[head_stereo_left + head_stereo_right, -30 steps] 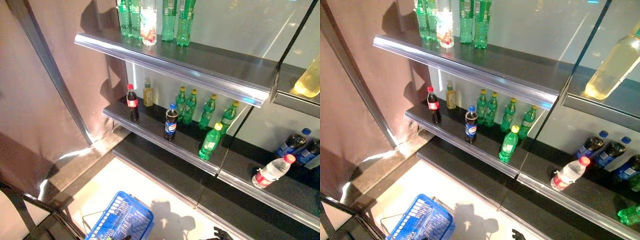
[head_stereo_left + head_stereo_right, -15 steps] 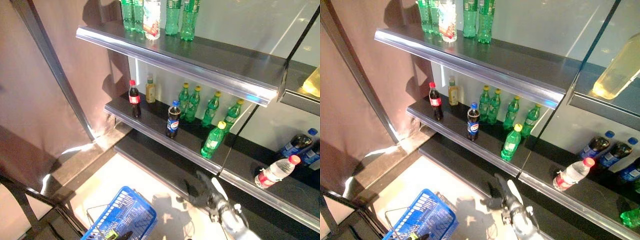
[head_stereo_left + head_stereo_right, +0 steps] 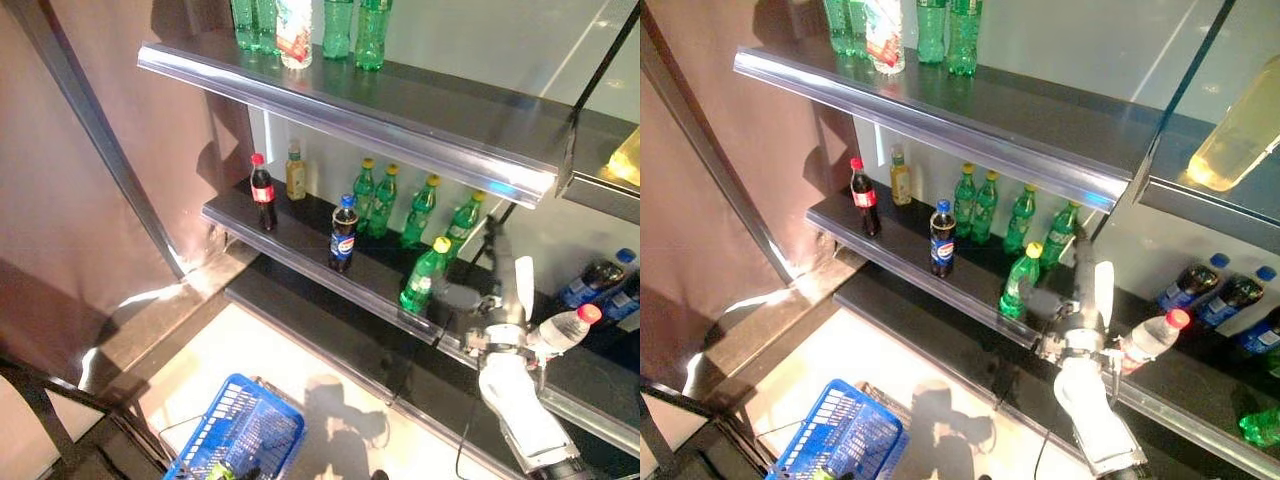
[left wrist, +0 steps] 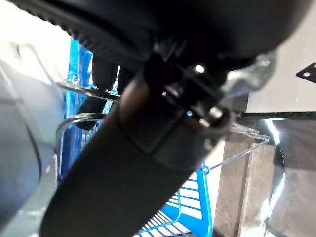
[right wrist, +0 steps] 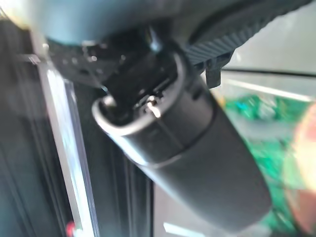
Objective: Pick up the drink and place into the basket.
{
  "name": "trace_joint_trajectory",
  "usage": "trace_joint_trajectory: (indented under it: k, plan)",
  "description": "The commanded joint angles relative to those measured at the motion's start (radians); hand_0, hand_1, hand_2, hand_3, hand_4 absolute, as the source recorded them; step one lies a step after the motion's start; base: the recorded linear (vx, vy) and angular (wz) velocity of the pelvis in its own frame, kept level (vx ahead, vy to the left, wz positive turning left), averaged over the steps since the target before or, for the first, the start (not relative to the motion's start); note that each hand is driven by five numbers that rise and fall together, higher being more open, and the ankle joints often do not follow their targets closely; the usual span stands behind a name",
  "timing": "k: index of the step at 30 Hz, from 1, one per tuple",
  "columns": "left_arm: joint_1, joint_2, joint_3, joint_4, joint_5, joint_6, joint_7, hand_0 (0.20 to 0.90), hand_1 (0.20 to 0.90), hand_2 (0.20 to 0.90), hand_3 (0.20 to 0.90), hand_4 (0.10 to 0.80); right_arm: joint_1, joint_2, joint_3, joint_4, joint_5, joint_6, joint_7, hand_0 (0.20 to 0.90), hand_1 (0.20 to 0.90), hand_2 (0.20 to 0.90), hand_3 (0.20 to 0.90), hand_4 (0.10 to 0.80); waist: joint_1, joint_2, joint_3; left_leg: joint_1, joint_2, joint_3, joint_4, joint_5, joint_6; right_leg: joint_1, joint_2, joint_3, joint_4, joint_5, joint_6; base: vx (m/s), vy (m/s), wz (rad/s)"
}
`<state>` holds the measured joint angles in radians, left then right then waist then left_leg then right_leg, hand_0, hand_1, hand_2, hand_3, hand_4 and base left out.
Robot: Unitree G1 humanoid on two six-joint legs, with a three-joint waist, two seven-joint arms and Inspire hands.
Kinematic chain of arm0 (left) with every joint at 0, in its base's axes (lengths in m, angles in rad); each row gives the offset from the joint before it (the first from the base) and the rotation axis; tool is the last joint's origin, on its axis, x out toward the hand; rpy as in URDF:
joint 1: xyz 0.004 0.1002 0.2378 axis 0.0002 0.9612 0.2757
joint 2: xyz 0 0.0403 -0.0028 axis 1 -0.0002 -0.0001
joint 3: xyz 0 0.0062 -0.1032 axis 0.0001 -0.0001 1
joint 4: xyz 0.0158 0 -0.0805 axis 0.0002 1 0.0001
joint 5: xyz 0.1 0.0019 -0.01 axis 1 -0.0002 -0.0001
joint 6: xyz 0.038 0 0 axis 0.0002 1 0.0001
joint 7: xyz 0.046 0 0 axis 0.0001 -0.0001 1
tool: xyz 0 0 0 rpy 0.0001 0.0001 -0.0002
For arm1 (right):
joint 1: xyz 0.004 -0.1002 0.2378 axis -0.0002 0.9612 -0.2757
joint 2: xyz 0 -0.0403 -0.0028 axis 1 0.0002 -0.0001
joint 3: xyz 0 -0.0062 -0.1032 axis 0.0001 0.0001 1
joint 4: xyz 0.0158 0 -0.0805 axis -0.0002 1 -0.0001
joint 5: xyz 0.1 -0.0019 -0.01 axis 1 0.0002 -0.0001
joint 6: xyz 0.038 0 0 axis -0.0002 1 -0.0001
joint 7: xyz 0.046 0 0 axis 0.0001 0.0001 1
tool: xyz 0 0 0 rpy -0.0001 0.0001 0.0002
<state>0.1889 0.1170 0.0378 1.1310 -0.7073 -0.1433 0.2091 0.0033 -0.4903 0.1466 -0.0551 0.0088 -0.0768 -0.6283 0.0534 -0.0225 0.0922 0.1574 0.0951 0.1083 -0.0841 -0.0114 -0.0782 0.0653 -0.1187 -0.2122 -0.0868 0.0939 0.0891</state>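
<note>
On the middle shelf (image 3: 300, 262) a green bottle with a yellow cap (image 3: 425, 276) stands at the front edge. A clear bottle with a red cap (image 3: 560, 329) stands to the right. My right hand (image 3: 497, 312) is raised between these two, open, fingers roughly level, holding nothing. The blue basket (image 3: 238, 440) hangs low at the lower left. In the left wrist view my left hand (image 4: 105, 74) has its fingers curled round the basket's wire handle (image 4: 79, 118).
Further left on the middle shelf stand a red-capped cola (image 3: 262, 191), a small yellow bottle (image 3: 295, 172), a blue-capped cola (image 3: 342, 233) and a row of green bottles (image 3: 400, 205). The top shelf (image 3: 350, 110) juts out overhead. Dark blue-capped bottles (image 3: 598, 281) stand at the far right.
My right arm has risen from near the floor to the middle shelf, its hand now between the green bottle and the standing clear bottle. The view shifted slightly.
</note>
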Motion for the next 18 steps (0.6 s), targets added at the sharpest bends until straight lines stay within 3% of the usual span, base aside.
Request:
trace_joint_trajectory:
  k: [1, 7, 18]
  plan:
    - [-0.037, 0.024, -0.013, 0.006, 0.065, -0.089, -0.02, 0.3, 0.3, 0.3, 0.2, 0.1, -0.157, -0.078, -0.055, -0.084, 0.011, -0.06, -0.114, 0.9, 0.9, 0.9, 0.9, 0.8, 0.018, -0.014, 0.026, -0.063, 0.004, -0.017, 0.151, -0.06, 0.01, 0.04, -0.052, -0.018, 0.133, -0.123, 0.016, 0.016, -0.005, 0.04]
    - [-0.071, 0.036, -0.058, -0.072, 0.05, -0.056, 0.005, 0.3, 0.3, 0.3, 0.2, 0.1, -0.224, -0.056, -0.057, -0.039, 0.005, -0.049, -0.256, 0.9, 0.9, 0.9, 0.9, 0.8, 0.035, -0.006, 0.1, -0.154, -0.006, -0.047, 0.236, -0.069, 0.016, -0.037, -0.058, -0.02, 0.217, -0.141, 0.004, -0.073, -0.006, 0.05]
    - [-0.132, 0.044, -0.146, -0.165, -0.056, -0.075, 0.035, 0.3, 0.3, 0.3, 0.2, 0.1, -0.357, -0.03, 0.027, 0.056, 0.086, -0.036, -0.305, 0.9, 0.9, 0.9, 0.9, 0.8, 0.033, 0.024, 0.218, -0.239, -0.032, -0.068, 0.281, -0.052, 0.021, -0.093, -0.068, -0.008, 0.236, -0.133, -0.002, -0.084, 0.019, 0.04]
